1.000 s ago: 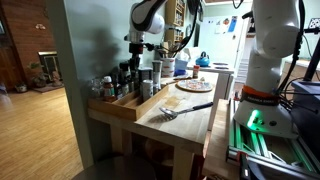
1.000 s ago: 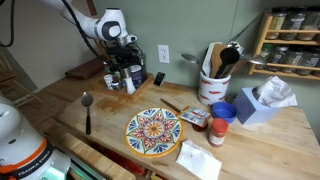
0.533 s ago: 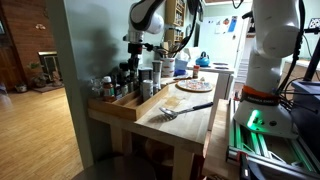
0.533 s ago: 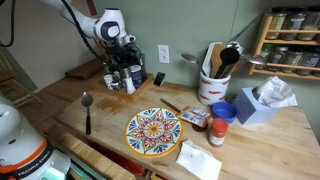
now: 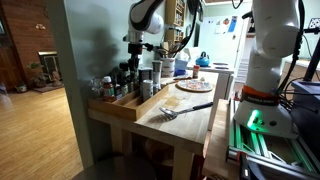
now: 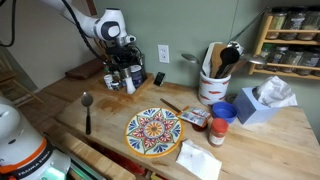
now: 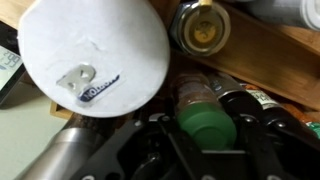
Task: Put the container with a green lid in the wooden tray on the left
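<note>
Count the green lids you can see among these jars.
1. The green lid is at the bottom middle of the wrist view, beside a dark jar. More could be hidden in the crowded wooden tray, too small to tell in the exterior views.

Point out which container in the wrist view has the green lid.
The small container with the green lid, low and right of centre. The large container at upper left has a white lid; the jar above has a gold cap.

Evenly lit indoors, yet soft and low in detail in both exterior views. Blurred up close in the wrist view, with glare washing out the white lid (image 7: 95, 55) and deep shadow along the bottom.
</note>
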Available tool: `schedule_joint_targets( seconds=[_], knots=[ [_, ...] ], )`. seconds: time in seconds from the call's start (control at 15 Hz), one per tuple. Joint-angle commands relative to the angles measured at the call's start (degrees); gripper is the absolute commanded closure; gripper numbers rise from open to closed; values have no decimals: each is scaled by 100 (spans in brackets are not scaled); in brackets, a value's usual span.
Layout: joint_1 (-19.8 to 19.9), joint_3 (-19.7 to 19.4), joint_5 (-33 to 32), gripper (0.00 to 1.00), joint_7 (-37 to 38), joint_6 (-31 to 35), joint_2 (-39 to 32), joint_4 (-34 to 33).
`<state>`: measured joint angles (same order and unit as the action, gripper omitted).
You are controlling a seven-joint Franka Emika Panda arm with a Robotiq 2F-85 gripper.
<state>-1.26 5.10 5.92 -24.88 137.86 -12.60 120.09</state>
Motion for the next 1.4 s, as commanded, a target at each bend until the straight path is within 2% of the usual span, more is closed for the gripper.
schedule_joint_targets(
  seconds=[0.0,0.27,0.33,0.4,0.53,0.73,0.8,0.93,1.13,1.33],
  knots=[
    [32,9,-96,79,120,-219,-82,-118],
    [21,3,-117,79,178,-149,-153,-159],
    [17,-7,-142,63,207,-144,-148,-160],
    [20,-6,-140,37,212,-139,-139,-157],
    [16,-28,-193,21,286,-101,-121,-148],
    [19,-40,-222,22,333,-101,-119,-177],
    [28,-29,-191,11,306,-126,-97,-179],
    [45,19,-107,0,166,-200,56,-118],
    [79,158,238,0,-143,-546,477,68],
    [59,185,668,0,-279,-1308,912,149]
  ],
)
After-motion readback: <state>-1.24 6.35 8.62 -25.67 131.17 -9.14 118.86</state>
